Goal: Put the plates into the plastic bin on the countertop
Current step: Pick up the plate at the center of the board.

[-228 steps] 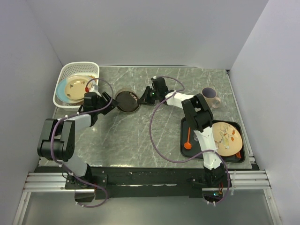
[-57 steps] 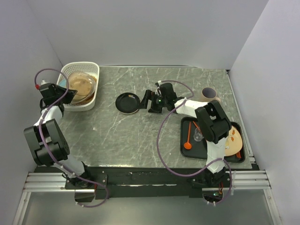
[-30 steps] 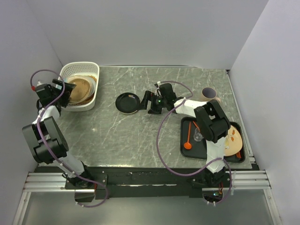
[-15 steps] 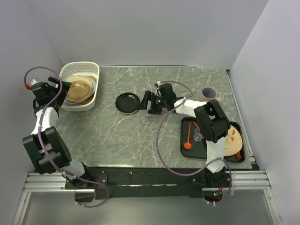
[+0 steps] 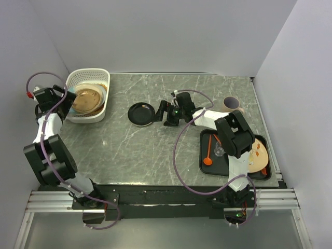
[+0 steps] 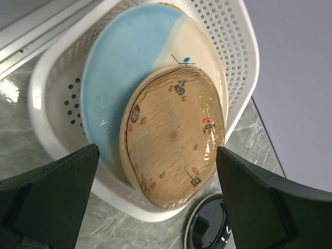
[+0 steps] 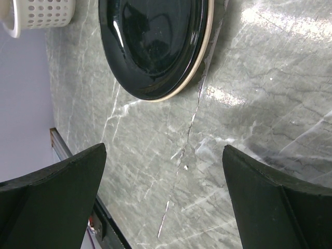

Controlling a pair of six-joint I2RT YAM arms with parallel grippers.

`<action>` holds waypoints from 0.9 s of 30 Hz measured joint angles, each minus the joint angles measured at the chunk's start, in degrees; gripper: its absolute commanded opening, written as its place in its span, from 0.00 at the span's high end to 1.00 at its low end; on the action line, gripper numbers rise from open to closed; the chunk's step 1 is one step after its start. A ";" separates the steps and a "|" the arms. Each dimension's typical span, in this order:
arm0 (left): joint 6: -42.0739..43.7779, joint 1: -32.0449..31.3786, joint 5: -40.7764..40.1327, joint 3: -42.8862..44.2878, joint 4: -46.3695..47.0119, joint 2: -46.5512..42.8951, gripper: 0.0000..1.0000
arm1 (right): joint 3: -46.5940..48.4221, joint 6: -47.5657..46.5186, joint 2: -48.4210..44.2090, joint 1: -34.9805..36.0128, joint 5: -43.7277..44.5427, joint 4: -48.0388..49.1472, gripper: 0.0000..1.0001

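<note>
Nearest the arm bases, on the right, a black tray [image 5: 212, 168] is lying on the grey-green marble countertop [image 5: 135, 150]. It is carrying one orange spoon [image 5: 208, 154] and one pink-and-cream sprig plate [image 5: 258, 155]. The right arm is crossing above the tray and hiding part of that plate. Beyond the tray's far edge, one tan mug [image 5: 232, 104] is showing beside the arm.

Toward the middle, one black plate [image 5: 141, 114] is lying flat on the countertop, well apart from the bin. The right gripper [image 5: 162, 113] is hovering just beside its right edge. Its fingers [image 7: 57, 181] are standing wide apart and gripping nothing. The right wrist view is showing bare marble between them, with the dark plate just past the tips and not touching.

In all, at least five plates are showing: one on the tray, one on the countertop and at least three in the bin.

At the far left, the white perforated plastic bin [image 5: 98, 75] is sitting on the countertop. Inside it, one large blue-and-cream plate [image 6: 114, 83] is resting tilted. One smaller tan dark-rimmed plate [image 6: 174, 137] is leaning on its face. The left gripper [image 5: 65, 97] is hovering just beside the bin's left side and pointing at it. Its fingers [image 6: 49, 192] are spread fully apart, holding nothing and touching neither bin nor plates.
</note>
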 measured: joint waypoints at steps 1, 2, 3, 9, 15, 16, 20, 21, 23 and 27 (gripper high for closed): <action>0.02 0.00 -0.61 -0.68 -0.15 -1.20 0.01 | 0.00 0.00 0.00 -0.02 0.00 0.00 0.00; 0.04 0.00 -1.05 -1.16 -0.24 -2.38 0.01 | 0.00 0.02 0.00 -0.02 0.00 0.00 0.00; 0.04 0.00 -1.25 -1.40 -0.33 -3.21 0.01 | 0.00 0.04 0.02 -0.02 0.00 0.02 0.00; 0.66 -1.42 -1.62 -1.81 0.48 -7.41 0.01 | 0.98 0.39 0.76 -0.02 0.00 0.02 0.03; 1.77 -7.30 -0.85 -1.84 1.44 -7.67 0.01 | 3.06 0.55 3.30 -0.02 0.11 0.13 0.08; 1.99 -8.09 -0.74 -1.84 1.53 -7.67 0.01 | 3.50 0.61 3.93 -0.02 0.17 0.13 0.09; 3.65 -12.66 -0.55 -1.84 1.53 -7.63 0.01 | 4.44 1.22 5.79 -0.02 0.17 0.22 0.15; 4.11 -13.81 -0.44 -1.84 1.57 -7.54 0.01 | 4.94 1.46 6.27 -0.02 0.26 0.26 0.16; 4.52 -16.22 -0.17 -1.84 1.60 -7.32 0.01 | 5.95 1.84 7.21 -0.02 0.24 0.76 0.19; 4.90 -20.28 0.55 -2.54 3.19 -7.21 0.01 | 7.56 2.40 8.61 -0.02 0.37 1.27 0.27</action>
